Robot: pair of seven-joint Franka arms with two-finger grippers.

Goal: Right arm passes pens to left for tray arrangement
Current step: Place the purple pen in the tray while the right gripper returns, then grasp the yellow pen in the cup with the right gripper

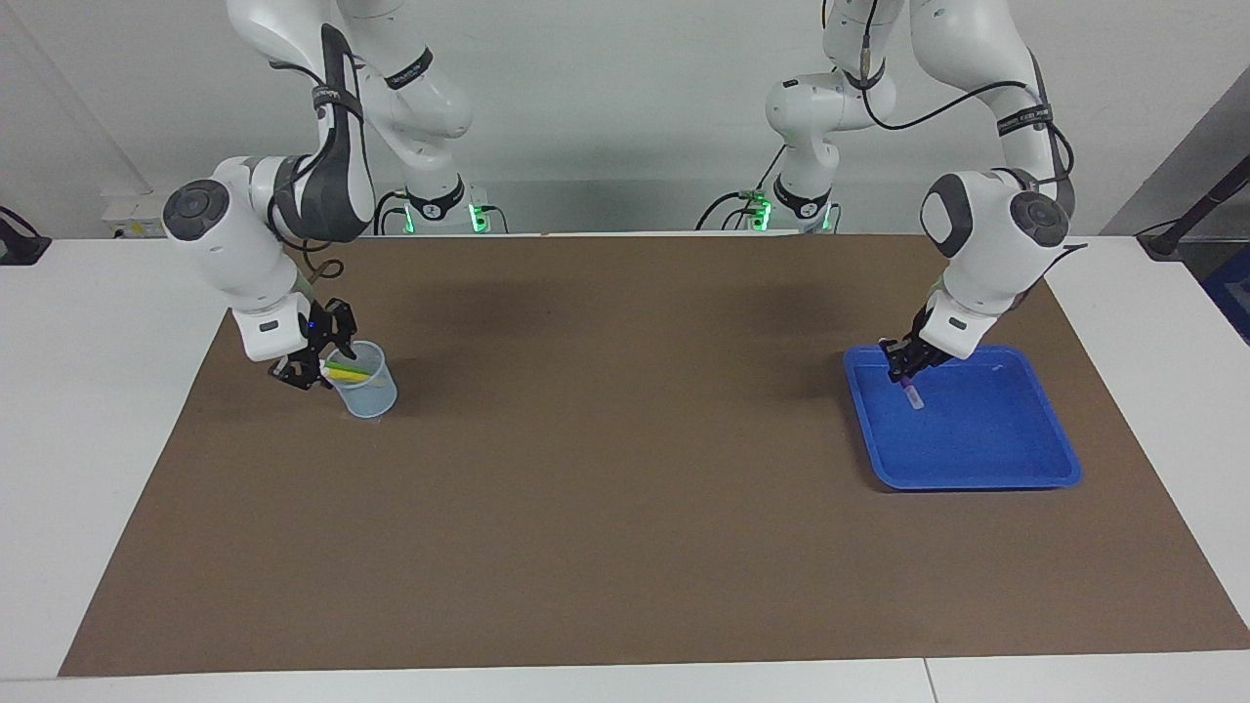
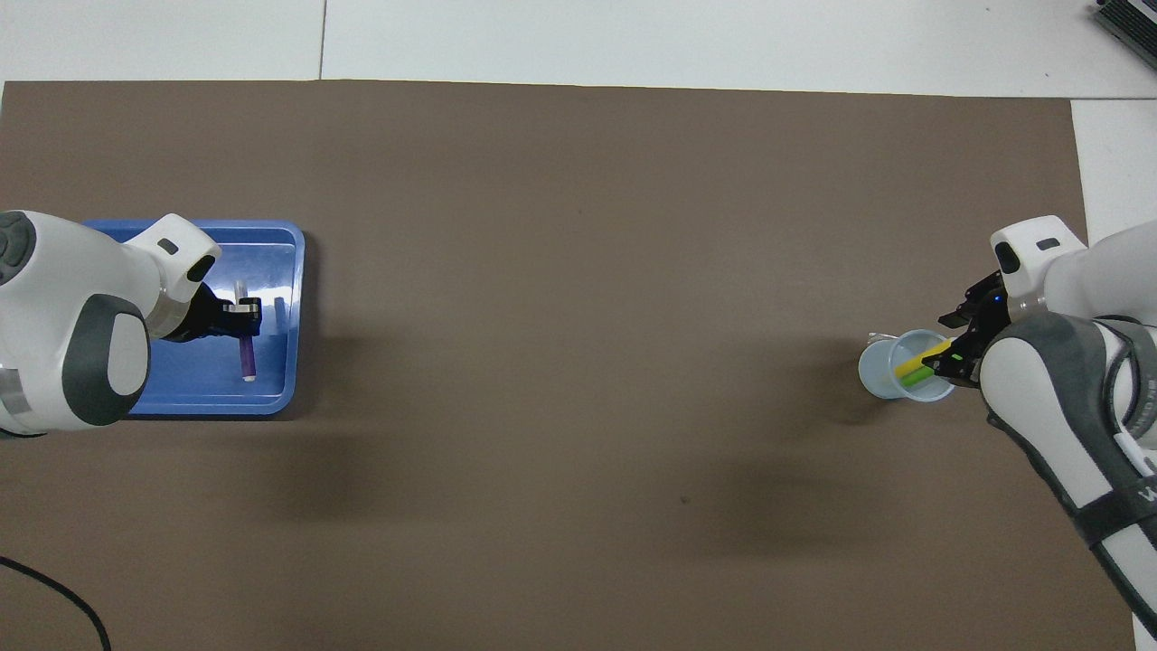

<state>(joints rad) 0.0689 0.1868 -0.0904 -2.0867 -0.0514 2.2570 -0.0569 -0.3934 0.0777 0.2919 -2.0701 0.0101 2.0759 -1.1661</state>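
Observation:
My right gripper [image 1: 320,353], with a blue light at its wrist, is open at the rim of a pale blue cup [image 1: 371,395]. Its fingers stand on either side of the upper ends of the yellow pen [image 1: 348,369] and the green pen [image 1: 344,377], which lean in the cup. The overhead view shows the same: gripper [image 2: 958,342], yellow pen [image 2: 915,360], green pen [image 2: 917,375], cup [image 2: 879,372]. My left gripper [image 1: 903,369] is low over the blue tray [image 1: 977,459], shut on the purple pen [image 1: 911,392], whose pale end is still above the tray floor. It also shows from overhead [image 2: 246,354].
A brown mat [image 1: 625,469] covers the table between the cup, at the right arm's end, and the tray [image 2: 271,402], at the left arm's end. White table surface borders the mat.

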